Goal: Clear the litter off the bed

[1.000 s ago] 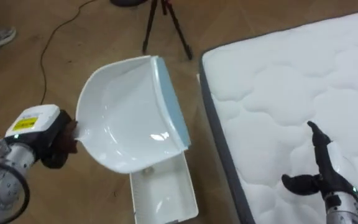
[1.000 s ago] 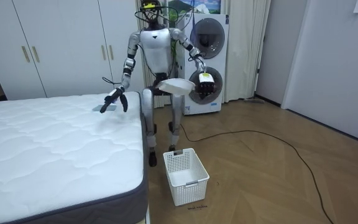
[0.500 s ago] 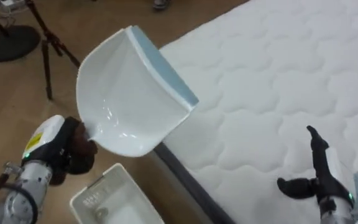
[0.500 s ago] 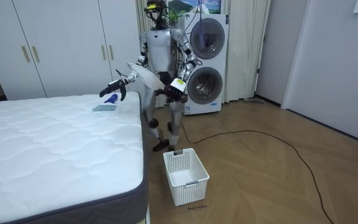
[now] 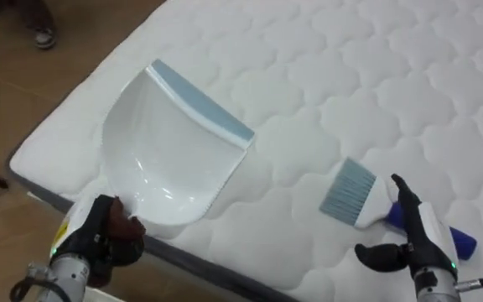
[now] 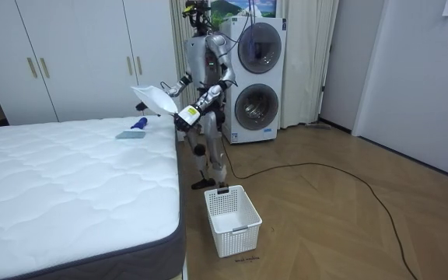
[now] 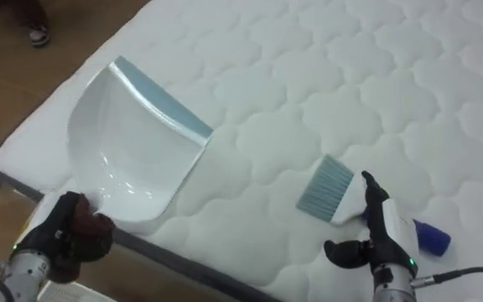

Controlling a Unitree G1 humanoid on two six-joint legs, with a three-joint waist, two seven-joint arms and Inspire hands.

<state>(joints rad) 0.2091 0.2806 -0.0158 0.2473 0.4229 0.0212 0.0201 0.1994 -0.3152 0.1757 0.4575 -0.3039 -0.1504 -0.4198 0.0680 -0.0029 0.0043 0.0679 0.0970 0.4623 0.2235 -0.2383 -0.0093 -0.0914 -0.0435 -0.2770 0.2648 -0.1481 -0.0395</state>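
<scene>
A white dustpan (image 5: 170, 155) with a pale blue lip hangs tilted over the corner of the white quilted mattress (image 5: 309, 67). My left hand (image 5: 99, 243) is shut on its handle at the lower left. A hand brush (image 5: 355, 195) with pale blue bristles and a dark blue handle end (image 5: 464, 243) lies on the mattress. My right hand (image 5: 413, 239) hovers just over the brush's handle, fingers straight and thumb spread, open. In the room view I stand at the bed's far corner, with the dustpan (image 6: 150, 97) raised above the brush (image 6: 134, 128).
The mattress's dark edge (image 5: 199, 268) runs along the lower left, with wood floor beyond. A white basket (image 6: 232, 220) stands on the floor by the bed's side. Washing machines (image 6: 255, 70) are behind me and cupboards (image 6: 76, 54) behind the bed. A person's shoe (image 5: 40, 38) shows at top left.
I have turned from the basket toward the bed, so the eye view swung onto the mattress. The dustpan now hangs over the bed's corner, and the brush lies under my right hand.
</scene>
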